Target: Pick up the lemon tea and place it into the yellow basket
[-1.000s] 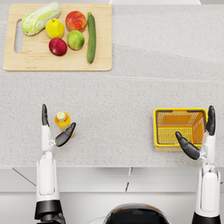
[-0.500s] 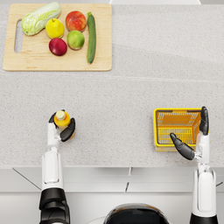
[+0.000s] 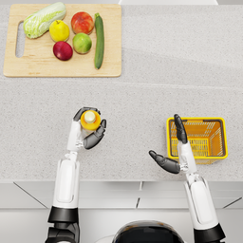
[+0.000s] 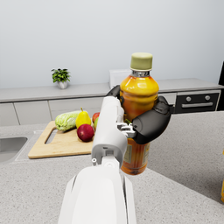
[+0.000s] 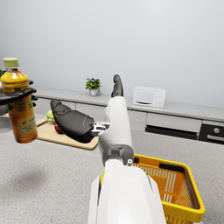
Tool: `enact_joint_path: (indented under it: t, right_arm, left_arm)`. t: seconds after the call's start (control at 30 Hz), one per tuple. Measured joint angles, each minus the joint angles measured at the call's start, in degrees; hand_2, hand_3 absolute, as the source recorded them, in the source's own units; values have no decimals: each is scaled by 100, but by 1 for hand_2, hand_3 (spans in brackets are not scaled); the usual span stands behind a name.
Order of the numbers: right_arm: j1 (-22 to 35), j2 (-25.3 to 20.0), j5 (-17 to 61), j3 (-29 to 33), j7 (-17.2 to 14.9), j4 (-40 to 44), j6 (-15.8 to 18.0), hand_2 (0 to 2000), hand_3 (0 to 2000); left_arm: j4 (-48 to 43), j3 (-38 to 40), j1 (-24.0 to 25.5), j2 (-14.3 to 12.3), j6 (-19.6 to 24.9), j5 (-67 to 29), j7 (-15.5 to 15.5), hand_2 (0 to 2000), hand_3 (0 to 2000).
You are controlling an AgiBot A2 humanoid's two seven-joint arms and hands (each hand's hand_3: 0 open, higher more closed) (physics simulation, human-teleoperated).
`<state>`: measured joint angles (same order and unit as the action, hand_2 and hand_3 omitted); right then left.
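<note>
Left hand (image 3: 88, 131) grips the lemon tea (image 3: 90, 119) upright, lifted clear of the counter (image 3: 156, 71), well left of the yellow basket (image 3: 196, 137). Right hand (image 3: 173, 151) is open w/ fingers spread, at basket's near-left corner. Cutting board (image 3: 61, 69) w/ cabbage, fruit & cucumber (image 3: 98, 40) sits far left; label text too small to read.

Illumination is bright, even and diffuse in all three views; no light source is visible. Shadows are faint: a soft grey patch lies on the surface (image 5: 65, 183) below the raised lemon tea (image 5: 18, 105), and thin shading rims the cutting board (image 3: 61, 71). A mild sheen shows on the bottle's shoulder. All views are rendered slightly soft, with no edge distortion or motion blur evident.
</note>
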<state>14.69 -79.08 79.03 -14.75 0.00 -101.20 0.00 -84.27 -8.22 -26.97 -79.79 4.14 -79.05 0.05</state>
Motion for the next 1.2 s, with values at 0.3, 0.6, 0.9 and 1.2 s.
enact_joint_path:
  t: [0.3, 0.6, 0.9, 1.2]
  right_arm:
    - [639, -570, 0, -875, 0, 861, 0, 0, 0]
    - [998, -747, 27, -739, -39, 1342, 1436, 2000, 653]
    - [1107, -749, 15, -744, -39, 1258, 1529, 2000, 2000]
    - [1238, -805, -2, 1779, 16, 596, 1436, 2000, 2000]
  left_arm:
    - [-863, -1242, -422, -436, 17, 1, -19, 2000, 2000]
    - [-1311, -2110, -343, -202, -2, -61, 5, 2000, 2000]
    - [-1311, -2143, -256, -41, -417, -14, -11, 0, 40]
    - [-1932, 369, 334, 125, -414, 2, -6, 0, 0]
